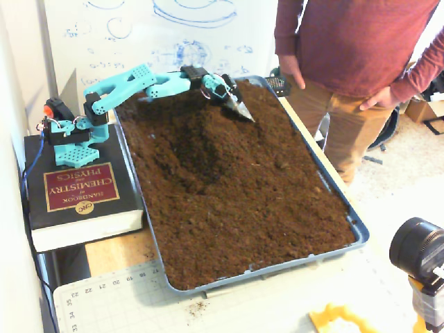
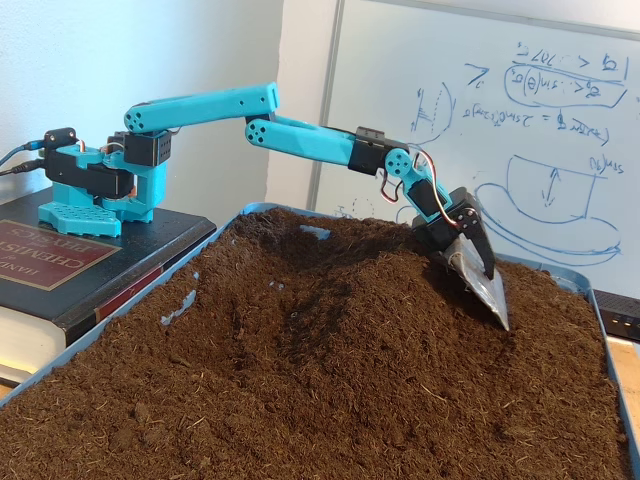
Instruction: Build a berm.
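Note:
In both fixed views the tray holds loose dark-brown soil. The berm [image 1: 216,128] [image 2: 375,262] is a low ridge near the back of the tray, and a darker hollow [image 1: 182,149] lies on its arm-base side. The teal arm reaches out nearly flat over the ridge. Its gripper [image 1: 243,109] [image 2: 488,292] carries a thin silver scoop blade that slants down on the ridge's far slope, with the tip touching or just in the soil. The black finger lies against the blade, so the gripper looks shut. No soil shows on the blade.
The blue tray rim [image 1: 338,201] bounds the soil. The arm's base [image 1: 69,135] stands on a thick black book [image 1: 80,198]. A person [image 1: 354,62] stands at the tray's far right side, in front of a whiteboard [image 2: 500,110]. A camera lens [image 1: 417,250] sits at the lower right.

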Controlling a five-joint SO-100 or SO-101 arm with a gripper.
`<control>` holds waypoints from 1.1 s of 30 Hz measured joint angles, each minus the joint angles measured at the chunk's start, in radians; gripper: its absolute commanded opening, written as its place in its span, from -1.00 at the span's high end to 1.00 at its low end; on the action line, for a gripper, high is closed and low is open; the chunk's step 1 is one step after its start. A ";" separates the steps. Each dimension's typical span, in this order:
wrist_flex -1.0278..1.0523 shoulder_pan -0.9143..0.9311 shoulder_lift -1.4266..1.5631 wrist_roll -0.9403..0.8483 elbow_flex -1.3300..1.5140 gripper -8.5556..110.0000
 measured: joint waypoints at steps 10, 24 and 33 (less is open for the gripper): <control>-0.015 0.015 0.112 -0.023 0.225 0.85; -0.017 0.034 0.403 -0.023 0.643 0.85; -0.017 0.034 0.492 -0.023 0.764 0.85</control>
